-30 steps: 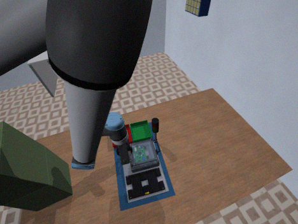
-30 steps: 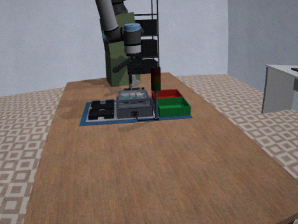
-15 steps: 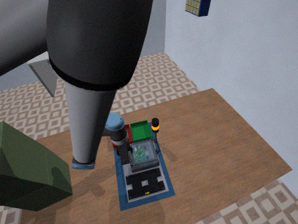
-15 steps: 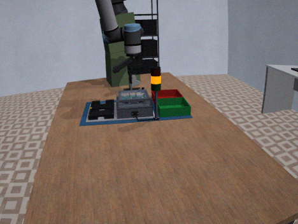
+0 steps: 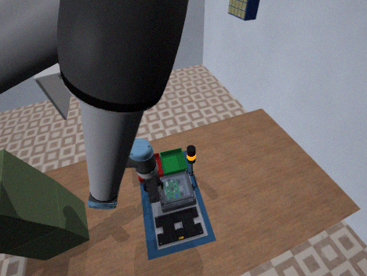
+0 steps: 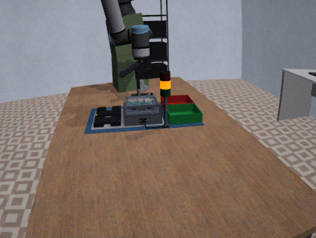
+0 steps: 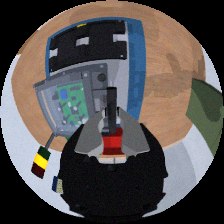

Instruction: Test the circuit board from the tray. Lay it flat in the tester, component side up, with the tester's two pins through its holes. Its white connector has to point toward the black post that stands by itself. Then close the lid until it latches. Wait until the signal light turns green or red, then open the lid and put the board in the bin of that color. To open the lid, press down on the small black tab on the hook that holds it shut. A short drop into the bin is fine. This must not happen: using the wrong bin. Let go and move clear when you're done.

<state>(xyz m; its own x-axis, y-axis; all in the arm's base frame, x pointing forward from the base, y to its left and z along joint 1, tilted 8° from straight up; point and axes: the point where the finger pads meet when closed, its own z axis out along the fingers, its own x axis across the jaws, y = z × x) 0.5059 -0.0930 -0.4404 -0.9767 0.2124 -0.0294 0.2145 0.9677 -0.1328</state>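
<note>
Board in tester, component side up under clear lid, lid down. Signal light amber. Gripper upright by tester, fingers closed, nothing between. Exterior view: tester nearer far edge of table; tray toward left edge, green bin toward right edge.

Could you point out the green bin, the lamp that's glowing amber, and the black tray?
Green bin (image 5: 173,161) (image 6: 185,117): top view, inside floor; exterior view, front wall.
Lamp (image 5: 190,157) (image 6: 165,84) (image 7: 41,161): top, exterior and wrist views, lit amber band.
Black tray (image 5: 168,232) (image 6: 108,120) (image 7: 102,52): same three views, upper surface.
</note>
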